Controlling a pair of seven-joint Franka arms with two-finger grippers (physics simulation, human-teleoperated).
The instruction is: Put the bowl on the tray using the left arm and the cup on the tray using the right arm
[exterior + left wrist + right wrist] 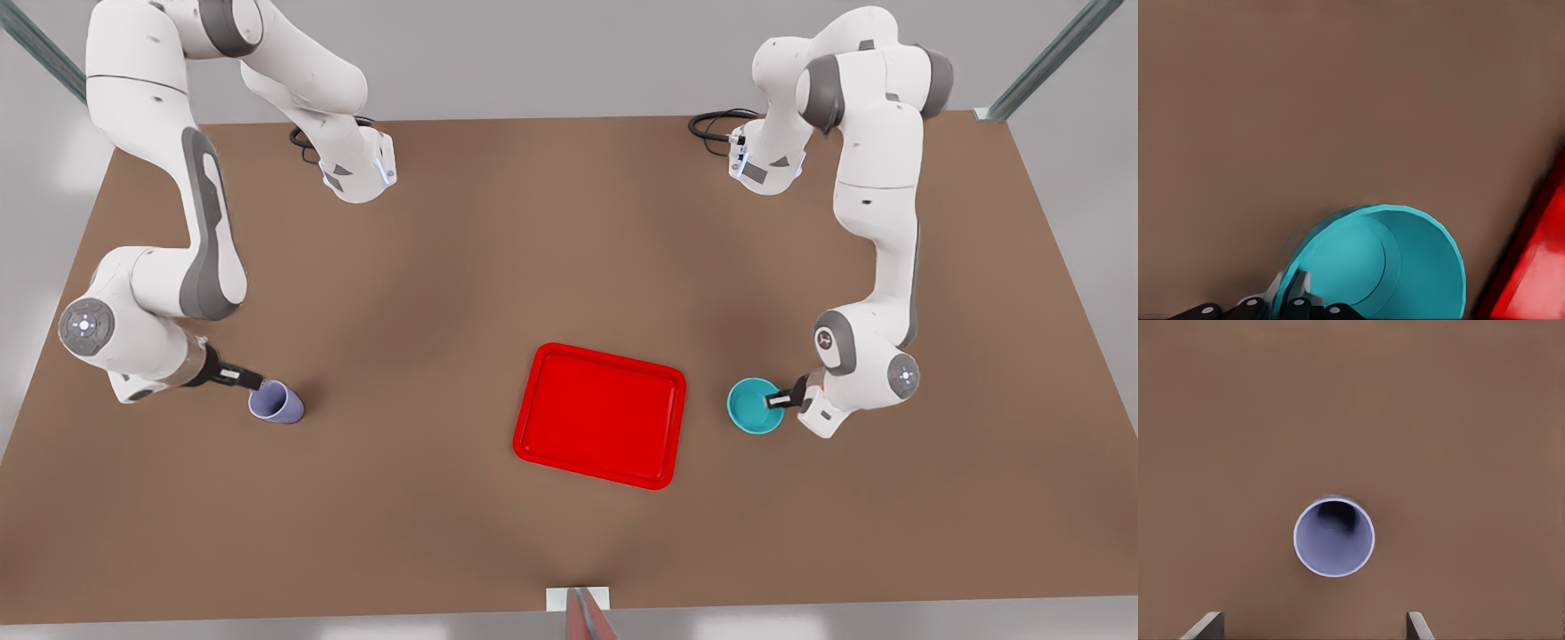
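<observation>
Red and low-rimmed, the tray (600,415) lies closest to the front camera, bare, near the middle of the brown table (569,267). Neither of the 2 items is on it yet.

At the front view's right, the teal bowl (756,406) sits just beside the tray. The left gripper (786,397) reaches over its rim, and in the left wrist view the fingers (1298,303) straddle the bowl's (1381,263) wall, 1 inside and 1 outside, pinched on it. That thin-edge hold looks like the weak spot: the bowl hangs from 1 side, so it could swing or slip out during the carry, or catch the tray's (1531,267) raised rim if moved across too low.

At the front view's left, the lavender cup (276,402) stands well apart from the tray, tilted in that view, with the right gripper (251,380) at its rim. In the right wrist view the fingertips (1205,627) are spread wide, with the cup (1334,536) lying beyond them and nothing held. Closing from here could miss or nudge the cup over, since it is narrow and light-looking. Both arms heading for 1 tray also risks crowding above it.
</observation>
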